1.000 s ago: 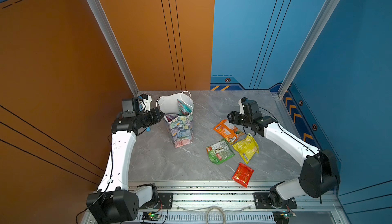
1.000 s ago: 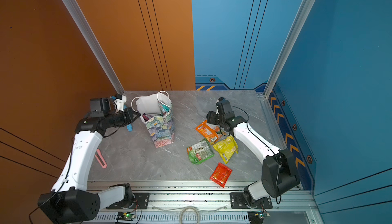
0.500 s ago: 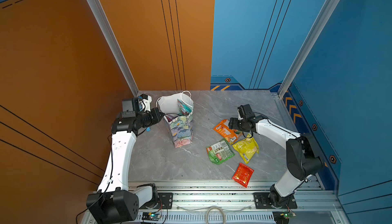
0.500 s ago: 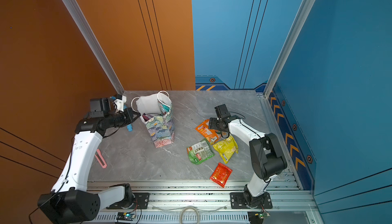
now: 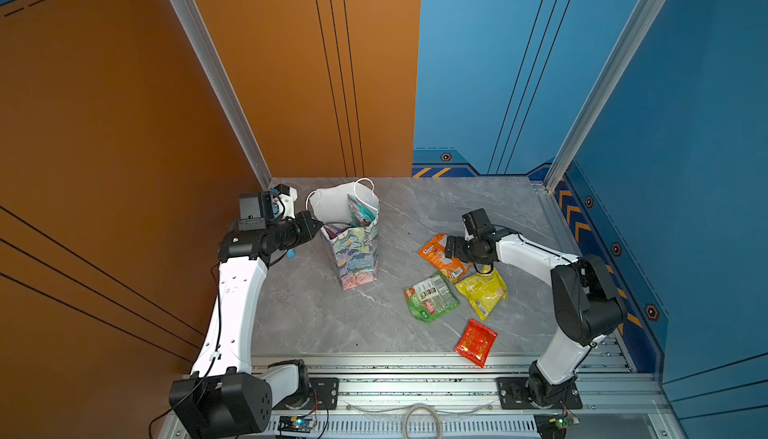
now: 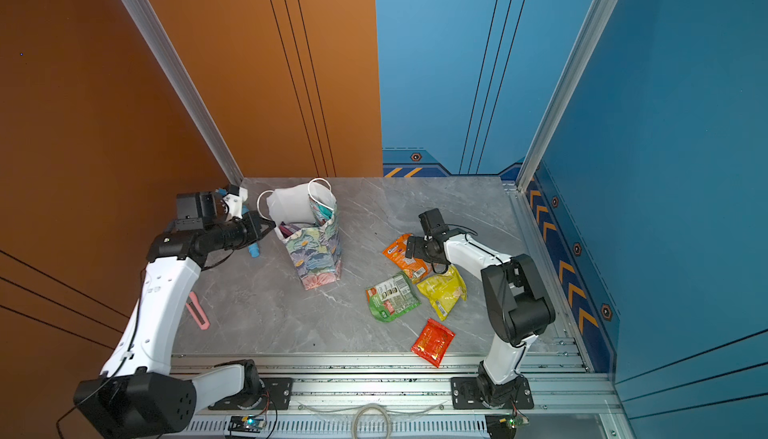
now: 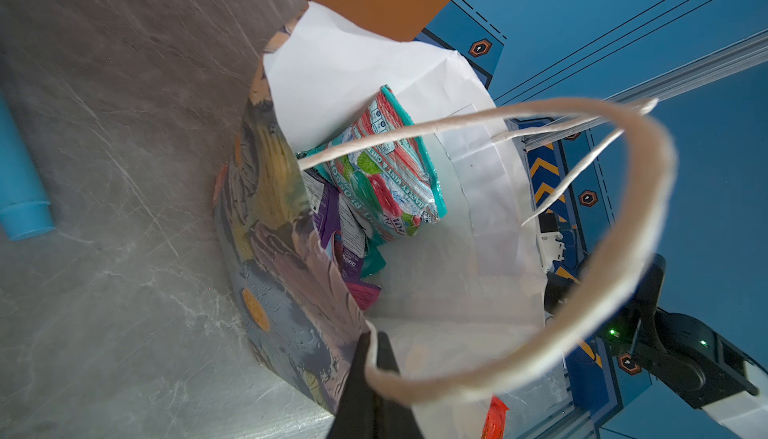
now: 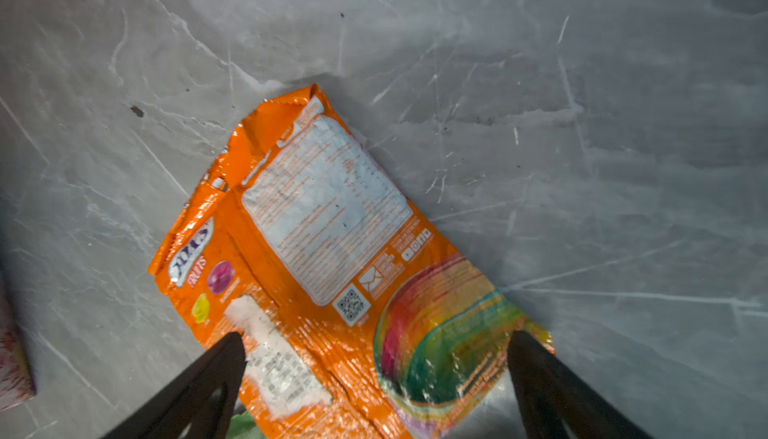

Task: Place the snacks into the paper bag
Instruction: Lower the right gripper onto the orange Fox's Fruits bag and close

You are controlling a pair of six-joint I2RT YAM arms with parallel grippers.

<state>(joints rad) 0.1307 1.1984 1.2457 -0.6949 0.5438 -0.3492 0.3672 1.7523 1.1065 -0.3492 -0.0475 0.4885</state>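
Observation:
The floral paper bag (image 5: 357, 254) (image 6: 318, 256) stands upright at the back left. My left gripper (image 5: 318, 225) (image 6: 272, 225) (image 7: 374, 343) is shut on its near rim (image 7: 291, 300), holding the mouth wide. Inside lie a teal packet (image 7: 386, 175) and a purple one (image 7: 328, 216). Orange (image 5: 436, 255) (image 6: 399, 252), green (image 5: 430, 296) (image 6: 392, 297), yellow (image 5: 484, 291) (image 6: 444, 291) and red (image 5: 476, 341) (image 6: 432, 341) snacks lie on the table at the right. My right gripper (image 5: 449, 246) (image 6: 409, 248) (image 8: 374, 341) hangs open just over the orange packet (image 8: 332, 229), one finger beyond each side of it.
A light-blue cylinder (image 6: 253, 250) (image 7: 20, 192) lies beside the left gripper, left of the bag. A pink strip (image 6: 196, 310) lies at the table's left edge. The orange wall stands close behind the left arm. The metal rail (image 5: 415, 364) runs along the front.
My right gripper has come down and forward over the orange packet, and its jaws have spread wider. The left arm and the bag have stayed put.

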